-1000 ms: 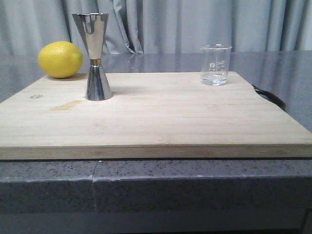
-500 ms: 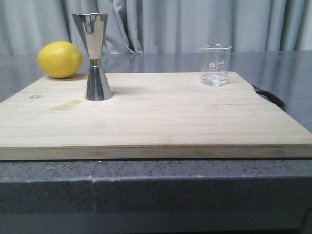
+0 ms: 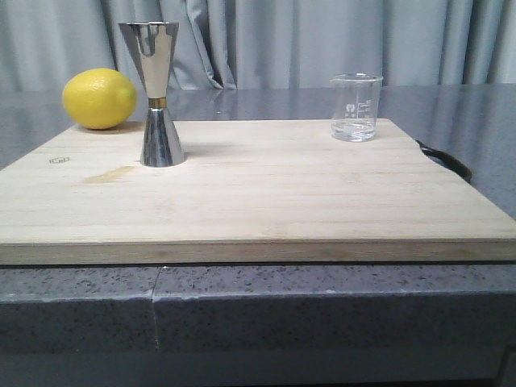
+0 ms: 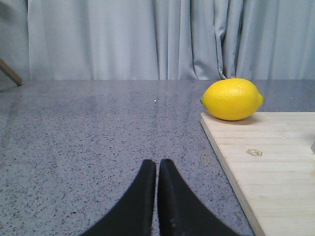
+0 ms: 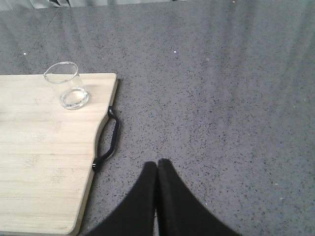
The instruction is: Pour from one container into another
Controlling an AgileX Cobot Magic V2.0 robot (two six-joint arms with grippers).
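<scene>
Clear beaker (image 3: 355, 107), upright, seemingly near-empty, faint markings

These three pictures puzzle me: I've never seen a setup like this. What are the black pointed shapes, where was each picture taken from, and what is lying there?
It is a robot with two arms, each ending in a gripper. One camera looks forward over the table; the other two sit on the wrists. The black shapes are the closed fingers of the left gripper and the right gripper, both over the grey countertop and holding nothing. On the wooden cutting board stand a steel jigger and a small clear beaker, far apart. A lemon lies at the board's far left corner. The board has a black handle.
</scene>
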